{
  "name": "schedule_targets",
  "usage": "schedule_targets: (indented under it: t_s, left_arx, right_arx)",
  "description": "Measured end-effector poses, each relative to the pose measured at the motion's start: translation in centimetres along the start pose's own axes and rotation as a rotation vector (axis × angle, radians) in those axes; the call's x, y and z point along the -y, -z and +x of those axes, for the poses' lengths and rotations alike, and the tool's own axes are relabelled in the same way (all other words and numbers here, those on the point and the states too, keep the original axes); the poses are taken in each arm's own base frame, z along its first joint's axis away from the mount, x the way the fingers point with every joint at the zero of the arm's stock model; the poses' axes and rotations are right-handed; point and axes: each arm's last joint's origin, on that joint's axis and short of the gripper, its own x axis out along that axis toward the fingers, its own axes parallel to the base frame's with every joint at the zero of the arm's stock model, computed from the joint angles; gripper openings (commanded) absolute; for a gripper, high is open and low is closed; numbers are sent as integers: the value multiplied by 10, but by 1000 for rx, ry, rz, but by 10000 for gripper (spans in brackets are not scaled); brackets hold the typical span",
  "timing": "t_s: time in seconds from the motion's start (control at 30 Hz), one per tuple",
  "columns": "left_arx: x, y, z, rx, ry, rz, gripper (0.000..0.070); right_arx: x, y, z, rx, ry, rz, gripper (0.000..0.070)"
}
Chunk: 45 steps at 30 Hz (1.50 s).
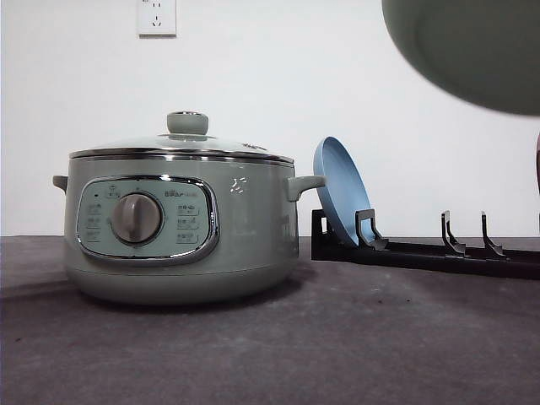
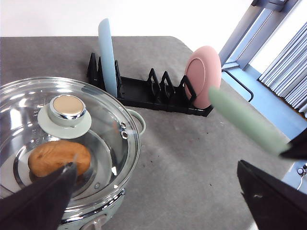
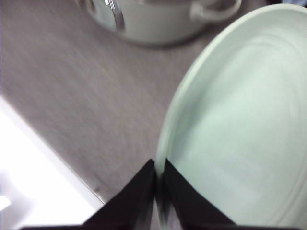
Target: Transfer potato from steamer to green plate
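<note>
Steamer (image 1: 181,228) at table's (image 1: 337,346) left, lid (image 2: 67,139) on, potato (image 2: 58,157) inside; dish rack (image 1: 422,249) right of it holding two upright plates (image 2: 108,55).

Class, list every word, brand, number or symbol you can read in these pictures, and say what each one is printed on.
Brand mark right of the grey dial on the pale sage-green electric steamer: "Bear".
Icon labels around that dial: too small to read.
White mark on the steamer wall near the right handle: illegible.
White wall socket: no readable text.
</note>
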Motion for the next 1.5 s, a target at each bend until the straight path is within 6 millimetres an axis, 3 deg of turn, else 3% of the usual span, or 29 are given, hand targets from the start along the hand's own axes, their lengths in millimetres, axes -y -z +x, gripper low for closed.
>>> schedule_targets:
  t_s: [0.33,0.6,0.93,1.13,1.2,1.4,1.5]
  left_arx:
    - [0,0,0,0,0,4,700]
    - [0,0,0,0,0,5,700]
    - [0,0,0,0,0,5,700]
    - [0,0,0,0,0,5,700]
    - [0,0,0,0,0,5,700]
    - [0,0,0,0,0,5,700]
    - [0,0,0,0,0,5,700]
  right_arx:
    - [-29,32,86,-98,29,64,3]
    - [-41,39,140,-223,89,42,4]
    - [-60,39,187,-320,129,-19,3]
    - [-64,41,199,-350,143,-37,11]
    - [-65,40,199,-338,141,-35,79]
    - [-60,37,191,-327,92,13,467]
    - [-52,30,177,-304,0,88,549]
